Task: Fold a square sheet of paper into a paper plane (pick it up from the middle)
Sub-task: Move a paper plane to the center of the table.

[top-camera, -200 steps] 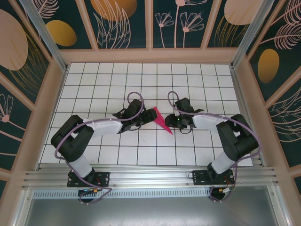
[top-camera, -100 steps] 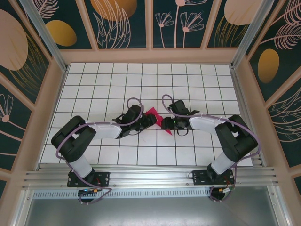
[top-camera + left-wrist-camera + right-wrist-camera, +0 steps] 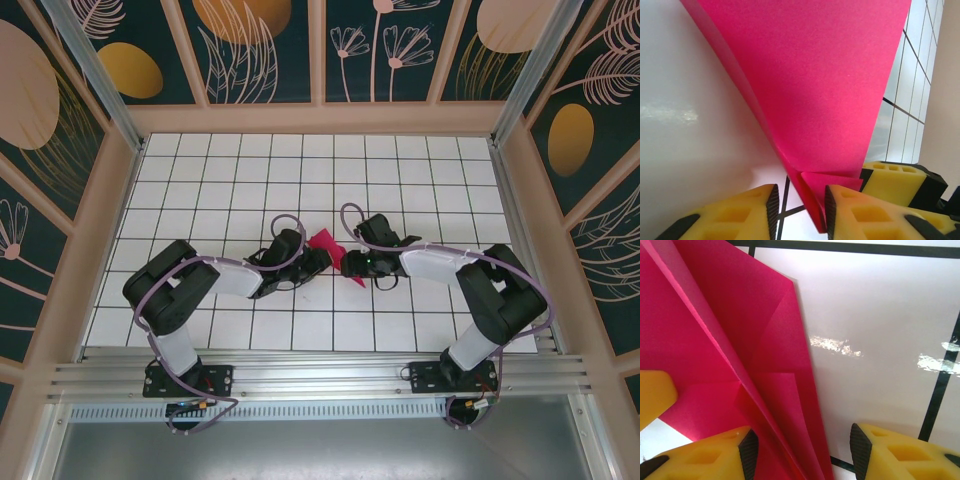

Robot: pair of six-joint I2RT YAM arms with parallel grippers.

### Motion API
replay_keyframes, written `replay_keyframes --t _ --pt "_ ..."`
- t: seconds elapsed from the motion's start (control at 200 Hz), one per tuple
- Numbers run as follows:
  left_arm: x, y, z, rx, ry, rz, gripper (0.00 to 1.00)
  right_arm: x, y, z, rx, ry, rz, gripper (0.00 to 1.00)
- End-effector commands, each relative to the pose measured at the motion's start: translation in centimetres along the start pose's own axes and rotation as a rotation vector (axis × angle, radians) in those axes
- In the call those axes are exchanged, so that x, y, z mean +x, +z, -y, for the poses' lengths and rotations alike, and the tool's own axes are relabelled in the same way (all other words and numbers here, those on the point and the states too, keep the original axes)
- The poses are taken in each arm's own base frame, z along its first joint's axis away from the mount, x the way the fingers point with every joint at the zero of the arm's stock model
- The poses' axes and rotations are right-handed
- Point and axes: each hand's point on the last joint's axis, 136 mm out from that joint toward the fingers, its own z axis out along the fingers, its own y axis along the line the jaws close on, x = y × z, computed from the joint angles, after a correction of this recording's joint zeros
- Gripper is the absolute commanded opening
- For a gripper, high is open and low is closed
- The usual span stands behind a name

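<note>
Pads of left hand (image 3: 800,200) stand narrowly apart astride the paper plane (image 3: 325,241) tip, not clamped; plane sits mid surface (image 3: 300,180), left hand at its 8 o'clock, right hand (image 3: 799,450) at its 4 o'clock, half-open, gripping nothing.

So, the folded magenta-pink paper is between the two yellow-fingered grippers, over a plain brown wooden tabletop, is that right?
Not quite: the tabletop is white tiles with dark grid lines, not brown wood, as the top external view shows. The folded magenta-pink paper is between the left gripper and the right gripper.
</note>
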Motion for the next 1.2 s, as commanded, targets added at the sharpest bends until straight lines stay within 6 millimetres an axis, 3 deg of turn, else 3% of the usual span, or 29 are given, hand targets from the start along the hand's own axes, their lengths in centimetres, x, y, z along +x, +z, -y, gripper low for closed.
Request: replay_keyframes --t 0.0,0.13,0.315,0.475,0.5,0.731,0.791,0.866,1.071,1.196 --pt "0.2 0.2 -0.3 0.004 -0.004 0.006 0.28 -0.1 -0.4 -0.2 0.014 0.013 -0.003 0.54" --pt "0.1 -0.1 -0.8 -0.013 0.015 0.022 0.17 -1.4 -1.8 -0.5 0.008 0.032 0.072 0.54" --pt "-0.4 -0.6 -0.5 -0.019 0.108 0.049 0.01 -3.8 -5.6 -1.9 -0.091 0.056 0.257 0.55" --pt "-0.8 -1.2 0.8 0.001 0.227 0.063 0.0 -5.3 -9.3 -0.9 -0.111 0.114 0.408 0.6" --pt "-1.0 -1.9 2.1 0.032 0.256 0.073 0.0 -5.4 -9.9 -0.6 -0.111 0.125 0.429 0.61" --pt "-0.6 -3.7 6.6 0.163 0.459 0.053 0.0 -6.3 -14.1 1.5 -0.142 0.236 0.572 0.72" --pt "-0.2 -4.0 7.7 0.203 0.499 0.038 0.0 -6.5 -14.7 1.5 -0.177 0.249 0.577 0.8" --pt "0.3 -4.0 8.5 0.234 0.54 0.008 0.0 -6.5 -15.3 1.1 -0.207 0.244 0.59 0.98" --pt "1.5 -1.3 7.8 0.224 0.535 -0.109 0.0 -5.7 -15.3 0.5 -0.24 0.199 0.578 0.99" --pt "1.8 0.5 6.8 0.223 0.489 -0.164 0.0 -4.7 -14.3 0.5 -0.223 0.183 0.527 0.88"
